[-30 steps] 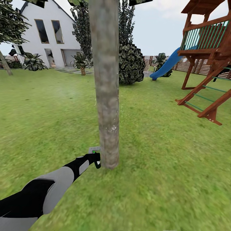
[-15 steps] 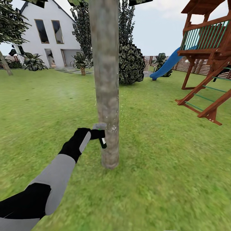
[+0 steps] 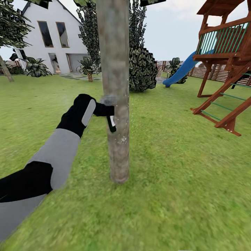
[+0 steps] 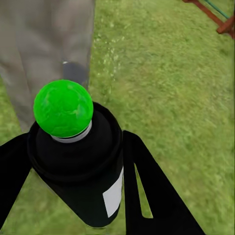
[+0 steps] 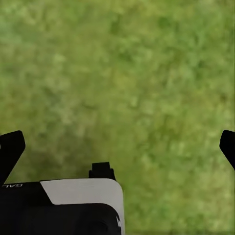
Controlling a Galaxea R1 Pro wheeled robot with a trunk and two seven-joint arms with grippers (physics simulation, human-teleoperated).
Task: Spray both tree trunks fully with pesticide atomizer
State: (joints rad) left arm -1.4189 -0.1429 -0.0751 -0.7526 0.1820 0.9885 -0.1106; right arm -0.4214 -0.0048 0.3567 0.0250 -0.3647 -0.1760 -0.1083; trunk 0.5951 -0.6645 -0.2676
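The left tool (image 3: 108,112) grips the pesticide atomizer (image 3: 111,123), its two fingers (image 4: 152,196) clamped on either side of the dark bottle, green dot (image 4: 63,108) on top. Just ahead of the tool stands the pale tree trunk (image 3: 115,87). The right tool (image 5: 117,147) hangs spread wide over the lawn (image 5: 132,73)

grey-and-black left arm (image 3: 52,164), black tool (image 3: 104,111)

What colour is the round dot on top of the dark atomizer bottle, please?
Bright green, clearest in the left wrist view.
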